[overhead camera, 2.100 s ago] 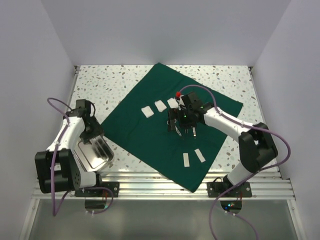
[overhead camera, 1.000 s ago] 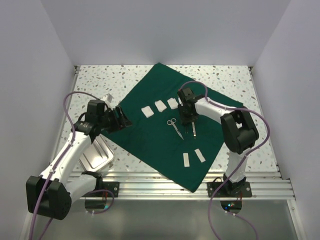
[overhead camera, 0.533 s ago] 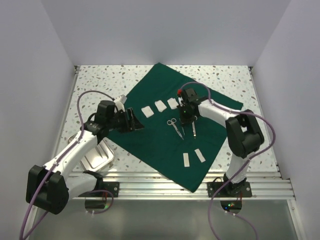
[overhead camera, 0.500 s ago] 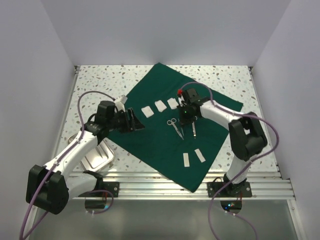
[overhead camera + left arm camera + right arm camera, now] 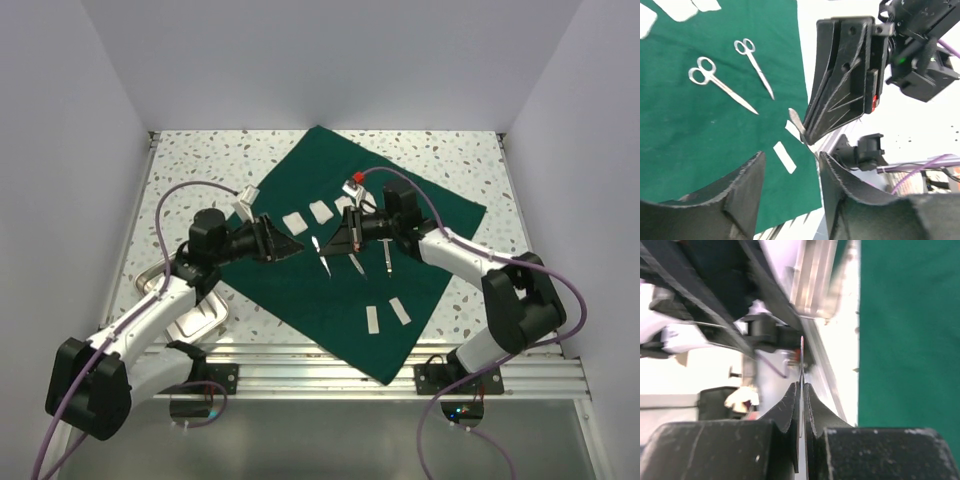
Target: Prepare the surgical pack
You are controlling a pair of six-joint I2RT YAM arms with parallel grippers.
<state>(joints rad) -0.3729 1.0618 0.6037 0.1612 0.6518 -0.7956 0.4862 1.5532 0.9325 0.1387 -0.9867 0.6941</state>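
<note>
The surgical pack's dark green drape (image 5: 330, 290) lies spread flat on the speckled table. On it are three white pads (image 5: 321, 211), two white strips (image 5: 372, 319) and two steel scissors (image 5: 722, 87). Above the drape's middle my right gripper (image 5: 336, 243) points left, shut on a thin steel instrument (image 5: 320, 246), which shows edge-on between its pads (image 5: 801, 367). Facing it from the left is my left gripper (image 5: 288, 246), open and holding nothing. In the left wrist view the right gripper (image 5: 807, 136) and the instrument's tip (image 5: 796, 121) hang just beyond the open left fingers (image 5: 747, 190).
A shiny steel tray (image 5: 195, 318) sits on the table at the near left, partly under the left arm. White walls close in the table on three sides. A metal rail (image 5: 320, 365) runs along the near edge. Purple cables loop off both arms.
The left arm swung from the tray out over the drape toward the right gripper, its jaws narrowing. The right gripper shut on the thin instrument, lifted it and turned left.
</note>
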